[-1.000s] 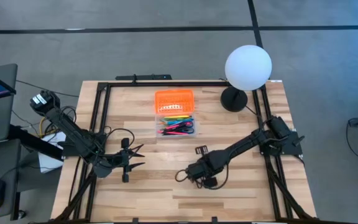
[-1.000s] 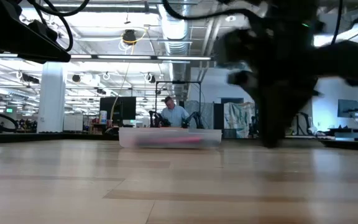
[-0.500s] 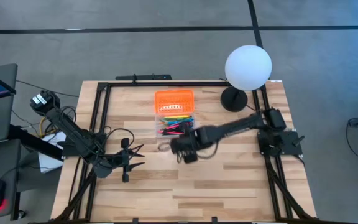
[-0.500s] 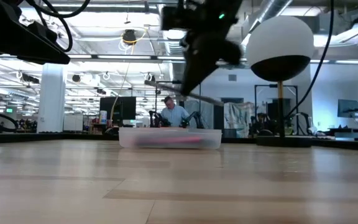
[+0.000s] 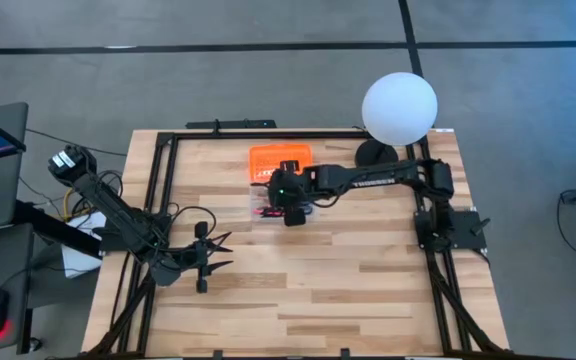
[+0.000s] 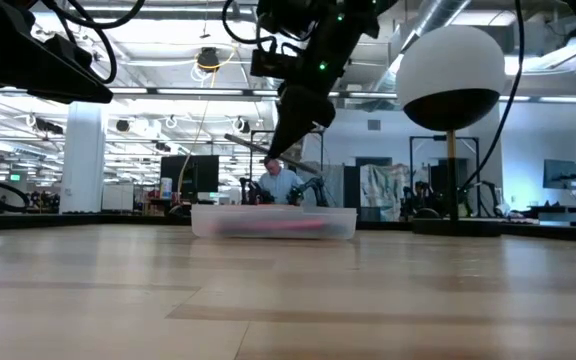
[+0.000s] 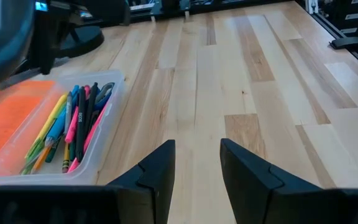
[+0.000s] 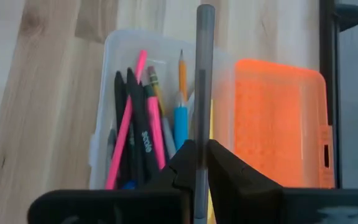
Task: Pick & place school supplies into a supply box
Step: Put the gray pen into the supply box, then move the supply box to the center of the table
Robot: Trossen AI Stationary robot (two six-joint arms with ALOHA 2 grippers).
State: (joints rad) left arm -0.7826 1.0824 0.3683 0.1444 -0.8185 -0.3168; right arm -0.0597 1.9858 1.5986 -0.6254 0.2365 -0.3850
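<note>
Right gripper [image 8: 199,163], fingers clamped on a thin grey pen [image 8: 204,81], hovers over the clear plastic supply box [image 5: 284,205] at upper centre. Left gripper [image 5: 218,252], lower left, fingers apart.

**Around the wooden surface**

A white globe lamp [image 5: 399,103] stands on a dark round base [image 5: 373,154] at the far right corner of the light wooden surface [image 5: 368,290]. A black frame [image 5: 165,165] edges the surface. Behind, a person [image 6: 281,183] sits among desks.
</note>
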